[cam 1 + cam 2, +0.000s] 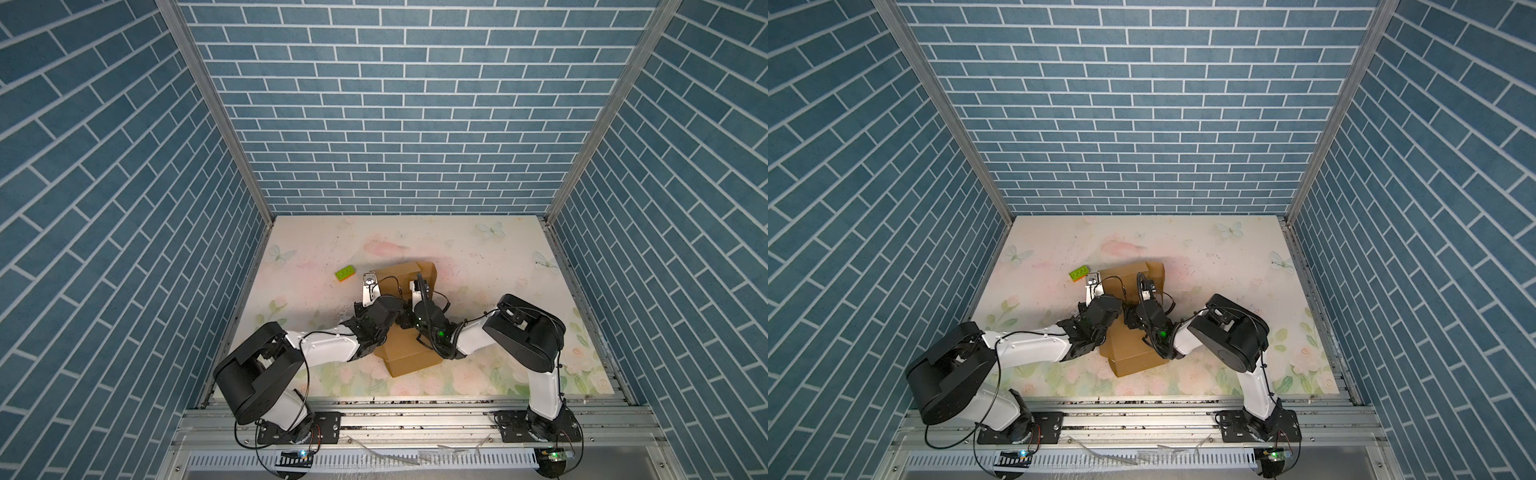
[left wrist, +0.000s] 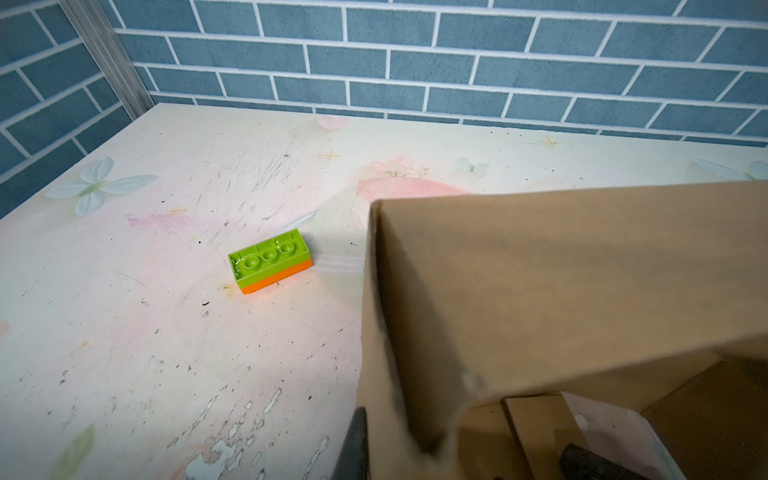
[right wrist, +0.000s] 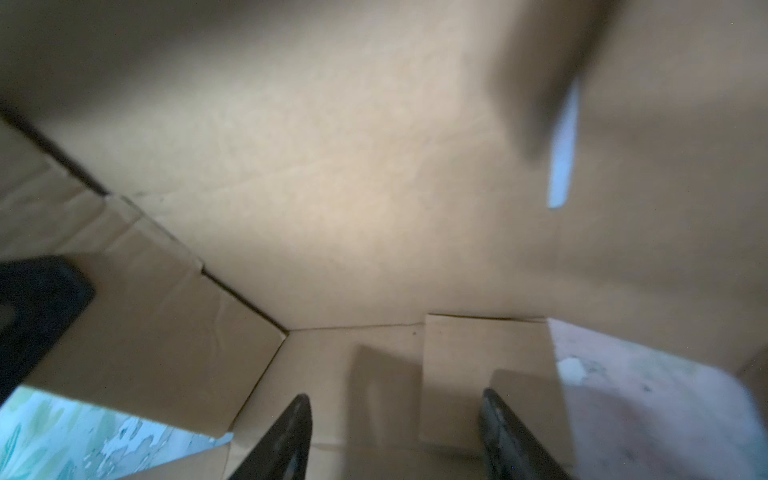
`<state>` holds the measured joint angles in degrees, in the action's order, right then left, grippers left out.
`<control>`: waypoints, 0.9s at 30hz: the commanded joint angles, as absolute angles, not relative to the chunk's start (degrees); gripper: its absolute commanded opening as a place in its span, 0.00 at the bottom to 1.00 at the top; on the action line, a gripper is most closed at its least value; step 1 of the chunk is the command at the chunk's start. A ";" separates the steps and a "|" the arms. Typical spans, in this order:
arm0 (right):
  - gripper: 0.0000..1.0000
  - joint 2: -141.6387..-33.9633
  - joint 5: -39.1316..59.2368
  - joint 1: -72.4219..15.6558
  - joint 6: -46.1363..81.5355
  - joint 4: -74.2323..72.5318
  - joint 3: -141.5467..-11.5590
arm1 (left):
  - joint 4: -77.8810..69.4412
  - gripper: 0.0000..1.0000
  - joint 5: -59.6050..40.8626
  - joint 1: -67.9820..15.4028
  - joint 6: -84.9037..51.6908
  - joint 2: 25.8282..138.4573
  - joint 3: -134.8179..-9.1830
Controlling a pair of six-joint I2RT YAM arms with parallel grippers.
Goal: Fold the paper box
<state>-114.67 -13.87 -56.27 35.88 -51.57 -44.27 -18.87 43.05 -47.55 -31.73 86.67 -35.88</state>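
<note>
- Two hands meet at the paper box, which sits near the middle of the bench, partly folded, with its far walls raised in both top views.
- At the box's far left corner the left hand is closed down on the upright left wall. In the left wrist view one dark finger lies outside that wall and the other inside.
- Inside the box the right hand has its jaws well apart with nothing between them. Cardboard floor and walls fill the right wrist view.
- Both hands and wrists reach over the box.
- One green toy brick with an orange underside lies on the bench near the left hand, apart from the box.
</note>
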 commanded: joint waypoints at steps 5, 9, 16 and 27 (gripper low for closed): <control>0.64 -118.41 -11.39 -57.21 33.64 -52.80 -44.83 | -19.57 0.11 42.44 -48.16 -31.99 87.62 -36.56; 0.64 -116.27 -12.31 -57.22 33.59 -54.09 -42.99 | -19.57 0.11 42.63 -48.16 -31.93 87.67 -36.23; 0.63 -107.25 -14.35 -57.24 31.68 -56.43 -35.91 | -19.69 0.10 43.56 -48.16 -31.58 87.08 -35.82; 0.61 -82.88 -17.99 -56.71 25.14 -46.18 -25.80 | -19.54 0.11 43.68 -48.16 -31.00 87.45 -36.27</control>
